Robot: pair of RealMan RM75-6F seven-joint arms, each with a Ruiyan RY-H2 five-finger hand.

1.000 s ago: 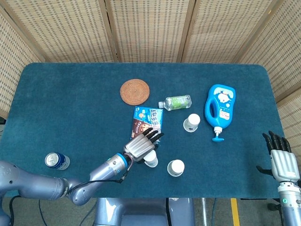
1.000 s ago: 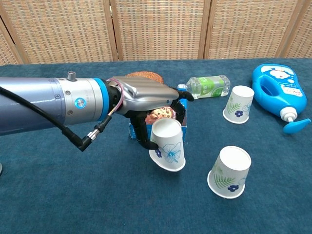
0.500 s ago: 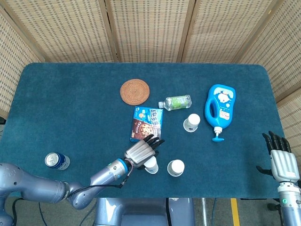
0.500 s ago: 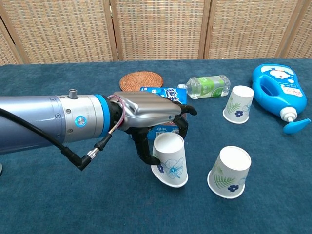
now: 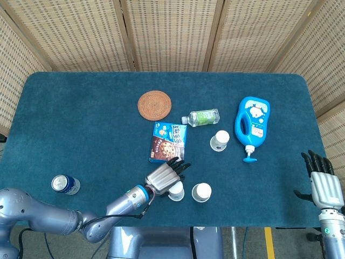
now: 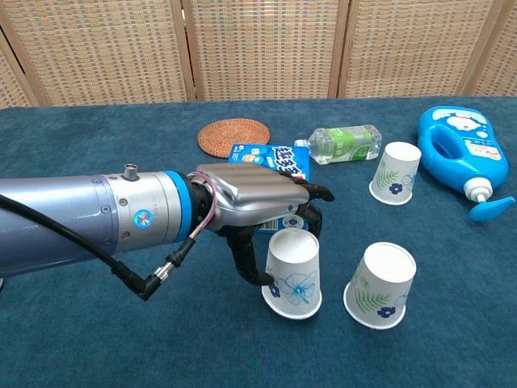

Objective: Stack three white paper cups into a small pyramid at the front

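Three white paper cups with blue and green floral prints stand upside down. My left hand grips the nearest cup from above and from the left, thumb against its side; in the head view the same hand covers part of this cup. A second cup stands just to its right, a small gap apart. The third cup stands farther back near the blue bottle. My right hand hangs off the table's right front corner, fingers straight and holding nothing.
A cookie box lies right behind my left hand, with a water bottle on its side and a woven coaster beyond. A blue detergent bottle lies at the right. A soda can stands front left.
My left hand has carried the held cup back toward me and to the right, lowering it onto the cloth closer to the second cup. The right hand has not moved.
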